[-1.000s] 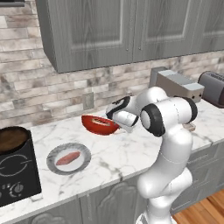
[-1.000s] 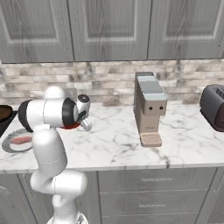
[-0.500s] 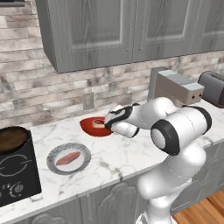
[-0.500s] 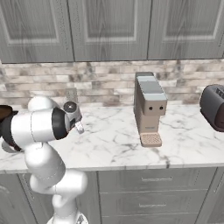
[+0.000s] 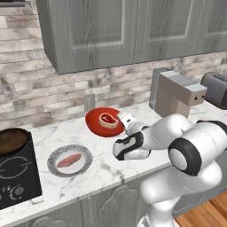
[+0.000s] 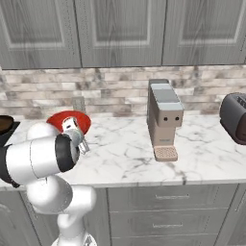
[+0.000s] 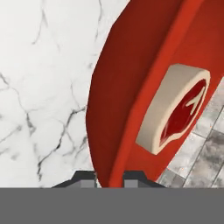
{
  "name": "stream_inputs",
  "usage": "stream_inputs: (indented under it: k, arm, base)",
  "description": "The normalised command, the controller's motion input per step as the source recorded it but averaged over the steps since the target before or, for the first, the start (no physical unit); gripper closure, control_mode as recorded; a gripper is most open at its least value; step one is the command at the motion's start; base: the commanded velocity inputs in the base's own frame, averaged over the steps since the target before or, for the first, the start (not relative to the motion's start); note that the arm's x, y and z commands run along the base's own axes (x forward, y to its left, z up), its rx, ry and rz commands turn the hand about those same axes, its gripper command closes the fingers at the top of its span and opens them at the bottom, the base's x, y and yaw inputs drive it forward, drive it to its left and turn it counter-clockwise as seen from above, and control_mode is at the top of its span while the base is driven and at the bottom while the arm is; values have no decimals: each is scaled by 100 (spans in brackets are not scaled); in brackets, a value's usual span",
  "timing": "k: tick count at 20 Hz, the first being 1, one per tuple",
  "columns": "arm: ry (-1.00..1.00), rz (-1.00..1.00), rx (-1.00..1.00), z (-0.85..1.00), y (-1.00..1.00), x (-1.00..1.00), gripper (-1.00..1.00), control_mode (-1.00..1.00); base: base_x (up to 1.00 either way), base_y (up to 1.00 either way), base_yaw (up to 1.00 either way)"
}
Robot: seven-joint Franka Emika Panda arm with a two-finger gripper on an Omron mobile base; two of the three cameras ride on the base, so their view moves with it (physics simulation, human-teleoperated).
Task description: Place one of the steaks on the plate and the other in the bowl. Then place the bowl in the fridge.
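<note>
1. The gripper [image 7: 109,177] is clamped on the rim of the red bowl [image 5: 104,122], one finger on each side of the wall.
2. A second ago the bowl hung near the wall; now it is close to level and the arm is still in about the same spot.
3. The fat-rimmed steak [image 7: 175,109] lies in the bowl, near the middle.
4. The flat steak [image 5: 69,160] sits on the plate [image 5: 55,168], so only the fridge trip remains.
</note>
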Motion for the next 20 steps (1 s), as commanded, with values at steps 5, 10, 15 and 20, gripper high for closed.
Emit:
stream_inputs:
  k: [5,10,15,20]
  arm:
    - [-12,-7,0,99,0,-37,100,-100]
    - [-2,-4,0,91,0,-52,100,-100]
    - [8,0,-1,98,0,-59,100,-100]
    - [26,0,-2,81,0,-54,100,-100]
  base:
    - [0,0,0]
    - [0,0,0]
    - [0,0,0]
    - [0,0,0]
